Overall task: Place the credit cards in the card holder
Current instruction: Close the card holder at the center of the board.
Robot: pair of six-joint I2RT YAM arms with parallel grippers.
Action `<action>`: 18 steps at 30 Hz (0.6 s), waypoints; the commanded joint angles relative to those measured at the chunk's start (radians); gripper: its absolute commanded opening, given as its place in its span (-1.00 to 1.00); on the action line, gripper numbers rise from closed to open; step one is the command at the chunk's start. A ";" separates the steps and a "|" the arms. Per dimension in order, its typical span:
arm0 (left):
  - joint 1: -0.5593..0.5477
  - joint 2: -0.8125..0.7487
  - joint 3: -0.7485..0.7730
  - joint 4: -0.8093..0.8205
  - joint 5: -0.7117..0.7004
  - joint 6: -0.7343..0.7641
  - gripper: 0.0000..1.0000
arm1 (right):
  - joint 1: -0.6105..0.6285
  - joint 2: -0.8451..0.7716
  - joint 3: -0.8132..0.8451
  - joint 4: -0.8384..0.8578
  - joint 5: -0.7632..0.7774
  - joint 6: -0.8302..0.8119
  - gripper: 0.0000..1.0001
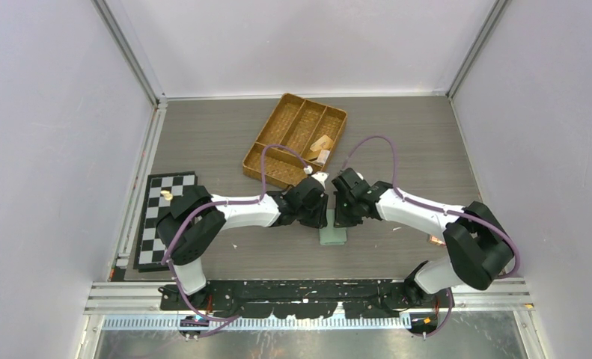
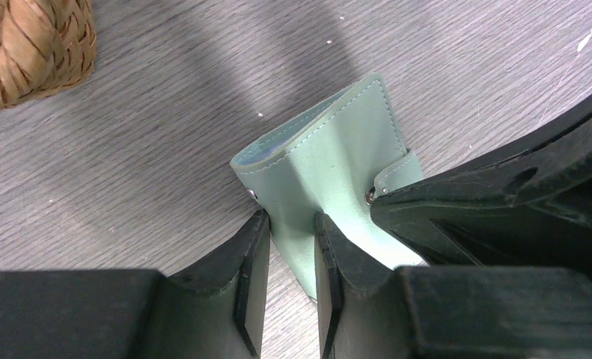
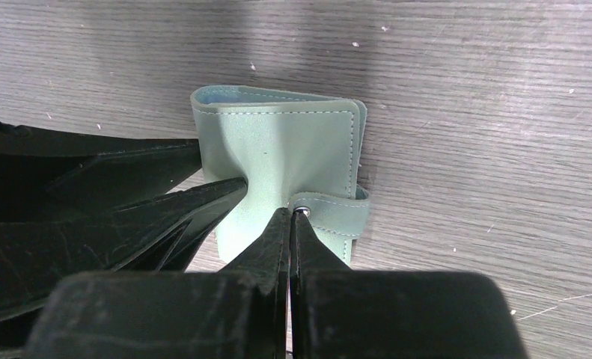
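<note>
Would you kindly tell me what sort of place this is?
Probably a robot lab test cell: plain walls on aluminium framing, a wood-grain table, props like a woven tray and chessboard.

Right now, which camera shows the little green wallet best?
The right wrist view: the wallet lies nearly whole, snap strap included. The left wrist view hides its lower part behind fingers; the top view shows only the lower end.
</note>
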 commanded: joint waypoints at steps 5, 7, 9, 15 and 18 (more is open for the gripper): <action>-0.005 0.060 -0.029 -0.033 -0.063 0.033 -0.63 | -0.003 0.090 0.006 0.036 0.053 0.048 -0.99; -0.005 0.060 -0.032 -0.030 -0.063 0.033 -0.64 | -0.007 0.103 0.008 0.037 0.055 0.059 -0.99; -0.006 0.057 -0.037 -0.023 -0.061 0.031 -0.65 | -0.008 0.119 0.012 0.037 0.054 0.066 -0.99; -0.005 0.051 -0.053 0.009 -0.043 0.032 -0.66 | -0.009 0.169 0.031 0.036 0.054 0.079 -0.99; -0.005 0.052 -0.061 0.028 -0.032 0.032 -0.67 | -0.008 0.192 0.045 0.022 0.063 0.082 -0.99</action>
